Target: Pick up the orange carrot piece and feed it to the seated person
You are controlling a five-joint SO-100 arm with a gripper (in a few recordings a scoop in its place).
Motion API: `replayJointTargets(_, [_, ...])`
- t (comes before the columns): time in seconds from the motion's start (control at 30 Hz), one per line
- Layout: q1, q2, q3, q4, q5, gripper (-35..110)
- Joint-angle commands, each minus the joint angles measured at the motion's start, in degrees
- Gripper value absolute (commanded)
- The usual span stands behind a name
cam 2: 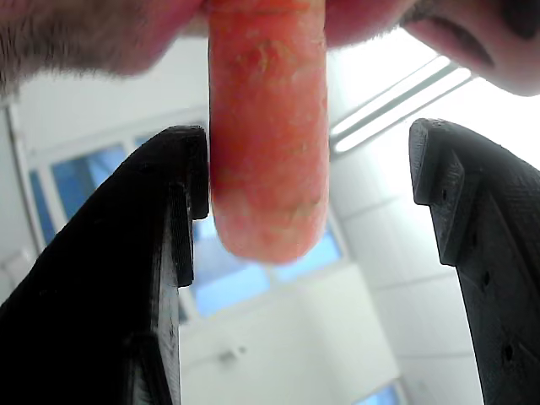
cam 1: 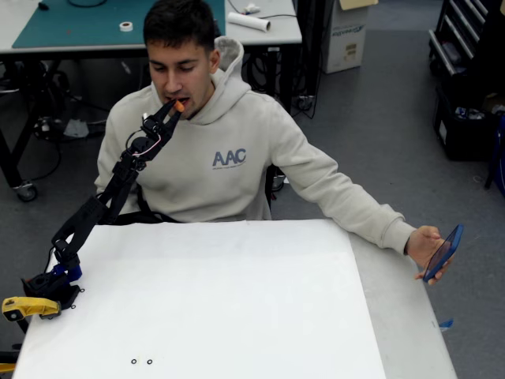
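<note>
Grey floor (cam 1: pixel 379 118), green-topped workbench (cam 1: pixel 87 24) behind (cables beneath), ceiling strip light (cam 2: pixel 396 101).

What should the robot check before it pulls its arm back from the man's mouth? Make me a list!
1. Carrot piece is in the person's mouth: ok, its top end sits between the lips in the wrist view.
2. Gripper has let go: ok, jaws stand open, with a clear gap on the right side.
3. Left finger clear of the carrot: cannot tell, it looks to be touching or nearly so.
4. Person is gripping the carrot firmly: cannot tell.
5. Path back over the table is free: ok, nothing stands under the arm.
6. Person's hand is away from the arm: ok, it holds a phone off to the side.
</note>
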Motion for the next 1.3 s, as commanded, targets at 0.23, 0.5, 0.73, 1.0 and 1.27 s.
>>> replayJointTargets(0.23, [6.50, 2.72, -2.37, -1.14, -0.79, 19])
replayJointTargets(0.5, [6.86, 2.72, -2.37, -0.70, -0.79, 18])
replayJointTargets(0.73, [6.86, 2.81, -2.20, -0.53, 0.00, -4])
replayJointTargets(1.0, [7.82, 6.59, 7.38, -0.53, 0.09, -3])
replayJointTargets(1.27, [11.07, 18.81, 28.74, -0.53, 0.09, -3])
